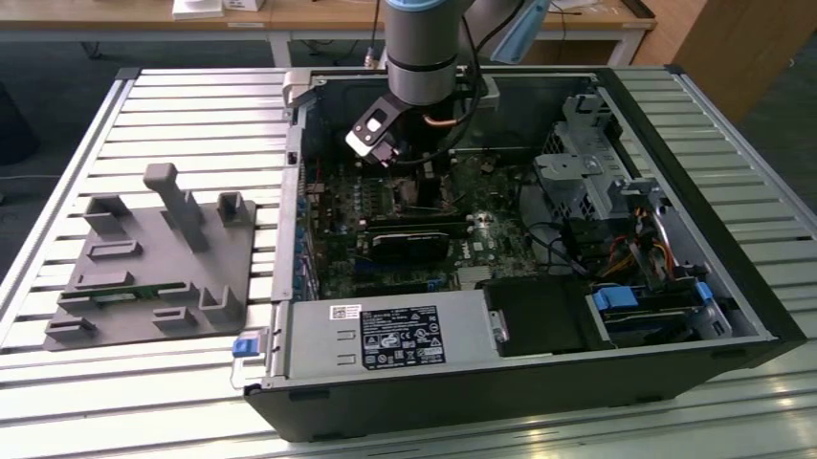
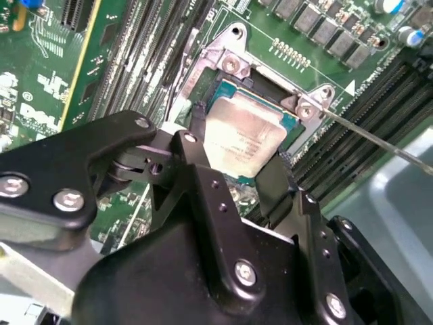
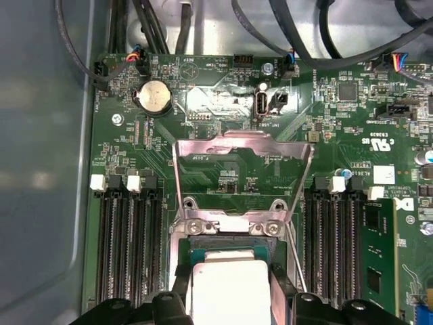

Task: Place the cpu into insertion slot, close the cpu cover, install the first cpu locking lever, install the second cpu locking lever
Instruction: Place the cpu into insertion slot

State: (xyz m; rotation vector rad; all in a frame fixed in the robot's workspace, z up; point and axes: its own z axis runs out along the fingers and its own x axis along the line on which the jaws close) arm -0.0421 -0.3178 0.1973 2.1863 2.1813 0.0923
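Black fingers (image 2: 197, 135) of the gripper (image 2: 238, 149) were closed to the width of the cpu (image 2: 247, 135), one pad against each of two opposite edges, so that the silvery chip was held between them. The cpu lay flat in the mouth of the insertion slot (image 2: 267, 84), with its green border visible at one corner; whether it was fully seated could not be judged. In the first wrist view the cpu cover (image 3: 240, 143) stood swung open, hinged at the slot's far side, and the green motherboard (image 3: 122, 149) was visible through its cut-out centre. A thin locking lever (image 2: 379, 139) ran free from one corner of the socket rim, clear of the cover. Dark memory slots (image 3: 128, 244) flanked the socket on both sides, and a coin cell (image 3: 154, 97) sat beyond the raised cover.

In the exterior view the arm (image 1: 422, 48) descended almost vertically into the open computer case (image 1: 511, 402), its wrist bent slightly toward the exterior view's left above the board. The case lay on a slatted table (image 1: 191, 105), with a grey fixture plate (image 1: 153, 258) beside it on the exterior view's left.
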